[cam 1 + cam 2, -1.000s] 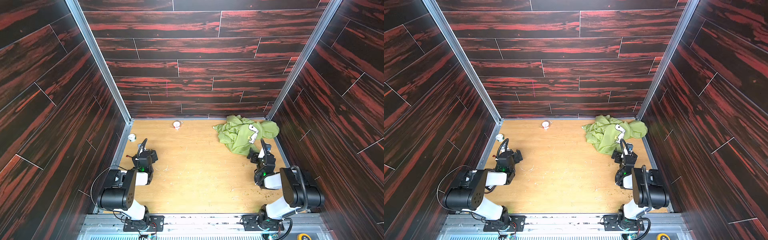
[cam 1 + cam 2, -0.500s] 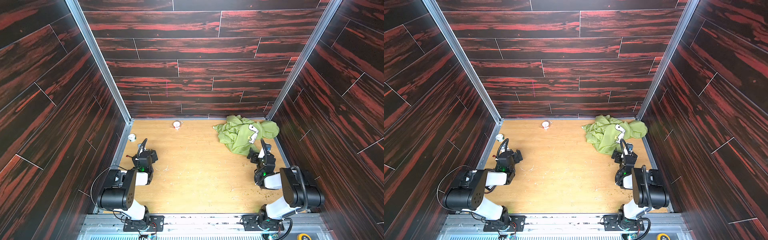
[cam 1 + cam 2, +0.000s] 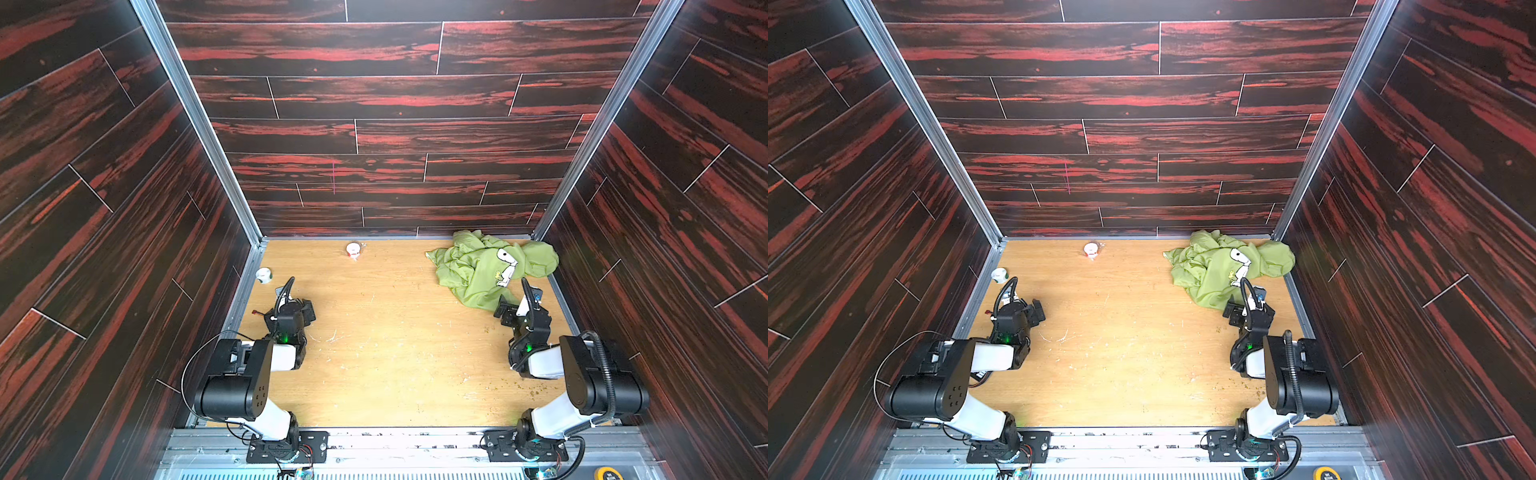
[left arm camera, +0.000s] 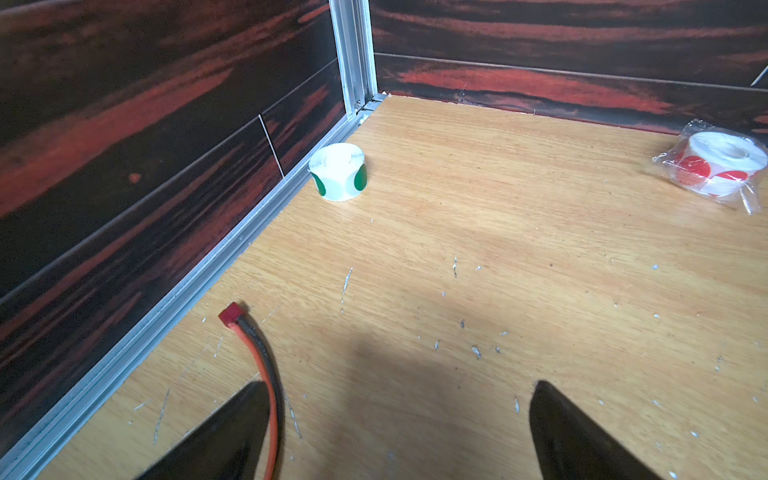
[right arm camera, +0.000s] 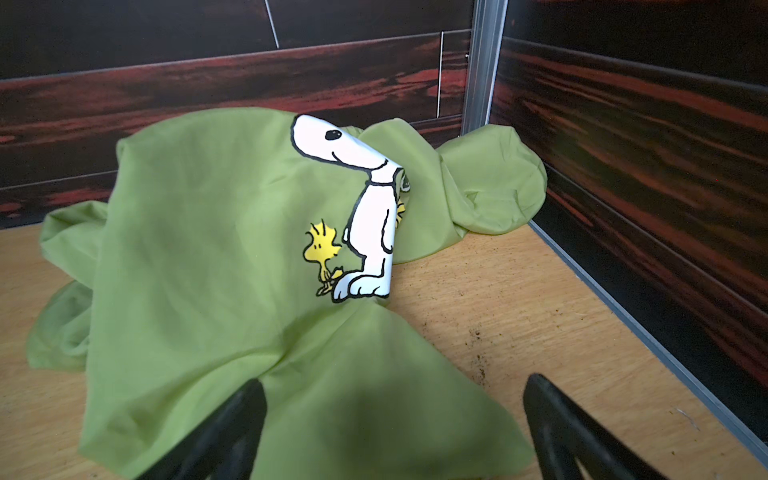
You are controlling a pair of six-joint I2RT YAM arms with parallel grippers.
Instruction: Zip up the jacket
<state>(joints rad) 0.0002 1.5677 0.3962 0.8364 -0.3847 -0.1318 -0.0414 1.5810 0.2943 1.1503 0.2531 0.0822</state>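
The jacket lies crumpled in the far right corner of the wooden floor, lime green with a white cartoon dog print on top. Its zipper is hidden in the folds. My right gripper rests low at the jacket's near edge. In the right wrist view it stands open, with a flap of the jacket lying on the floor between the fingers, not pinched. My left gripper is open over bare floor at the left, far from the jacket.
A roll of green-dot stickers sits by the left wall rail. A bagged roll of red stickers lies near the back wall. A red-and-black cable runs beside my left finger. Dark walls enclose three sides.
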